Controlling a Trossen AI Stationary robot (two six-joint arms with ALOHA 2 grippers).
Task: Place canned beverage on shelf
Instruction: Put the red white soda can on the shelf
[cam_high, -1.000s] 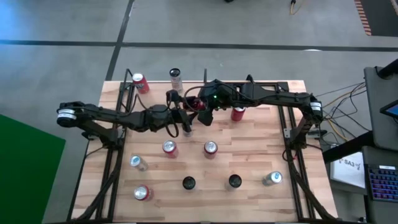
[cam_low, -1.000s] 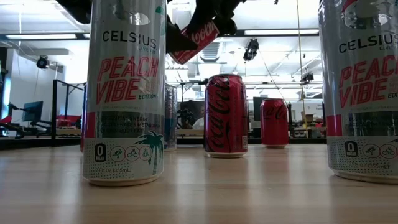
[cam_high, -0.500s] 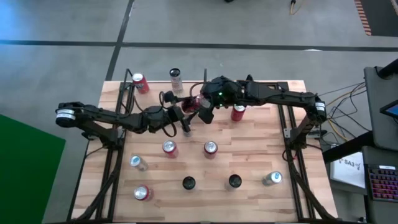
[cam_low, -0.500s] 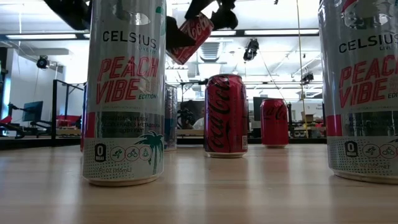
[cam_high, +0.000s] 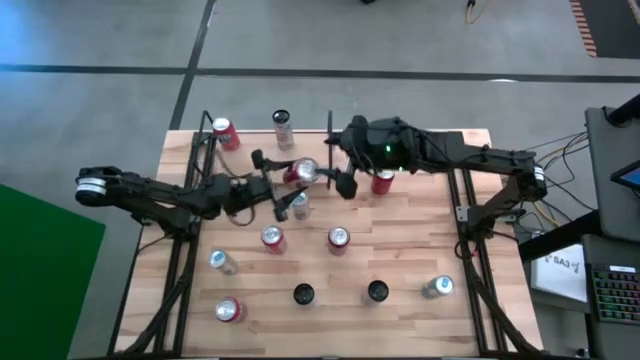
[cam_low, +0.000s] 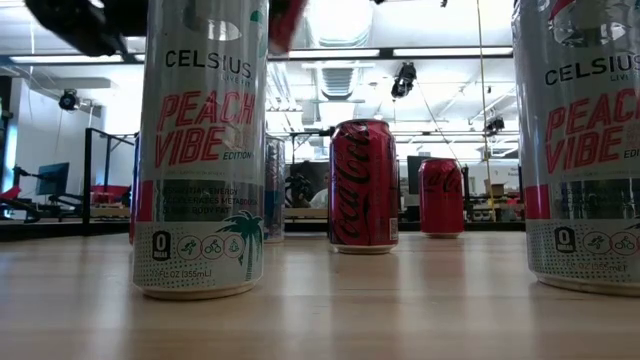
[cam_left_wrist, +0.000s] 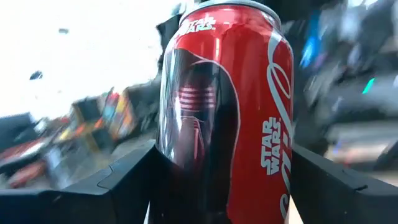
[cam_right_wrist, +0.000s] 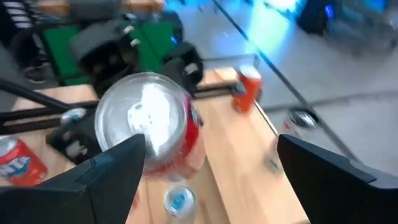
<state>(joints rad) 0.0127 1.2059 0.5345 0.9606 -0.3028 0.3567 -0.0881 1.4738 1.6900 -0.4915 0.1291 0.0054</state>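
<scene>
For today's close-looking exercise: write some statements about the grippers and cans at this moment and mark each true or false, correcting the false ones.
1. The left gripper holds a red Star Wars can between its fingers. True.
2. The right gripper is clamped on that can. False: its fingers stand open, apart from the can, which only the left gripper holds.
3. The held can is raised above the table. True: the low view shows nothing of it at table level.
4. Every can on the table is red. False: there are silver cans too, such as the Celsius can close to the low camera.
5. Two dark-topped cans stand in the front row in the high view. True.
</scene>
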